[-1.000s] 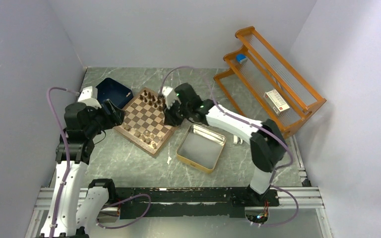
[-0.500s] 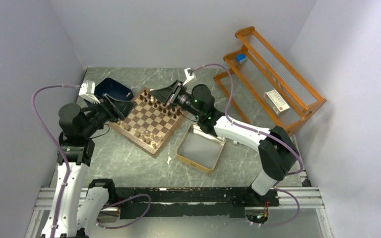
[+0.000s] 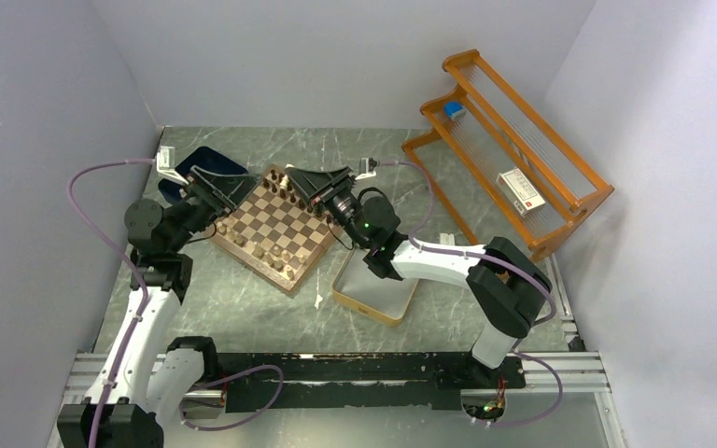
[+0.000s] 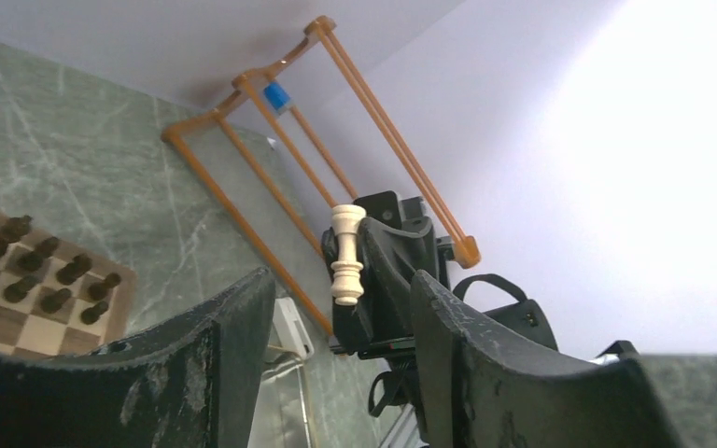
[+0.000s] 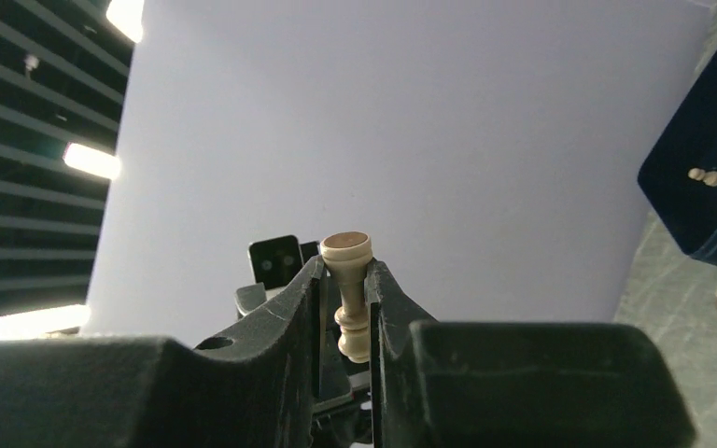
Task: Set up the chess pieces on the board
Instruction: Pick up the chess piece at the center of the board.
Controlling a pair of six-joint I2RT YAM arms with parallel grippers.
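Observation:
The board (image 3: 253,265) lies slanted on the table, with dark chess pieces (image 3: 285,184) along its far side and pale ones (image 3: 263,252) along its near side. My right gripper (image 3: 296,177) hangs over the board's far corner, pointing left and tilted up. It is shut on a pale chess piece (image 5: 346,280), which also shows in the left wrist view (image 4: 346,254). My left gripper (image 3: 233,189) faces it from the left, open, nothing between its fingers (image 4: 233,364). The piece stands just beyond them.
A navy tray (image 3: 207,166) behind the left gripper holds pale pieces (image 5: 706,175). A silver gold-rimmed tin (image 3: 380,278) sits right of the board. An orange wooden rack (image 3: 509,149) stands at the back right.
The right gripper rose from the board's right edge, swung left and tipped up with the pale piece. The left gripper lifted and turned toward it, its jaws narrowing.

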